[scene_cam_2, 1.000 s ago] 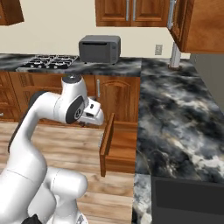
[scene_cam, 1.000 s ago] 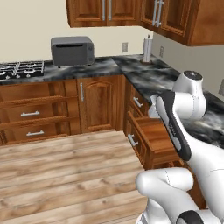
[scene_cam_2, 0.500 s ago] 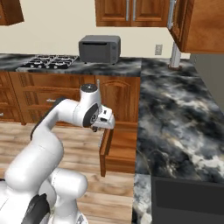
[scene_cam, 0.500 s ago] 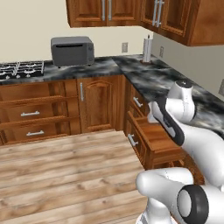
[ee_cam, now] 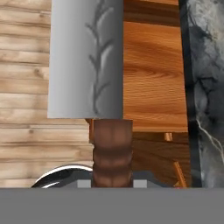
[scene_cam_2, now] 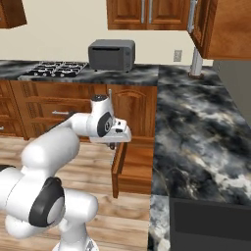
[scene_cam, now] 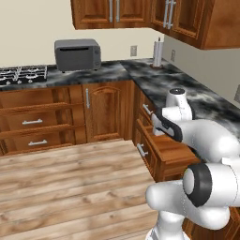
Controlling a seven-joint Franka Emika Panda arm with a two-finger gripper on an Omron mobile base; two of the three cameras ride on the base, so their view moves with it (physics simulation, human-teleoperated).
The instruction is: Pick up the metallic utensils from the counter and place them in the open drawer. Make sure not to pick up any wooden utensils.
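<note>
A small cleaver (ee_cam: 87,61), one of the metallic utensils, has a broad silver blade and a ribbed dark reddish handle. My gripper (ee_cam: 113,180) is shut on that handle, and the blade points away from the hand. Under the blade lie the floor planks and the open drawer (ee_cam: 151,78), a reddish-brown wooden box. From the right base view the gripper (scene_cam_2: 112,144) hangs over the front end of the drawer (scene_cam_2: 137,166). In the left base view the hand (scene_cam: 161,125) is above the drawer (scene_cam: 164,151). The wooden utensils are out of view.
The drawer juts out from the cabinets under an L-shaped marbled worktop (scene_cam_2: 196,127). A grey toaster oven (scene_cam: 77,54), a stove (scene_cam_2: 49,68) and a paper towel roll (scene_cam: 158,52) stand on the worktop. Wood plank floor (scene_cam: 70,183) lies open to the left.
The arm has swung forward and down toward the drawer, carrying the cleaver from beside the drawer to above its front end. The grip has not changed.
</note>
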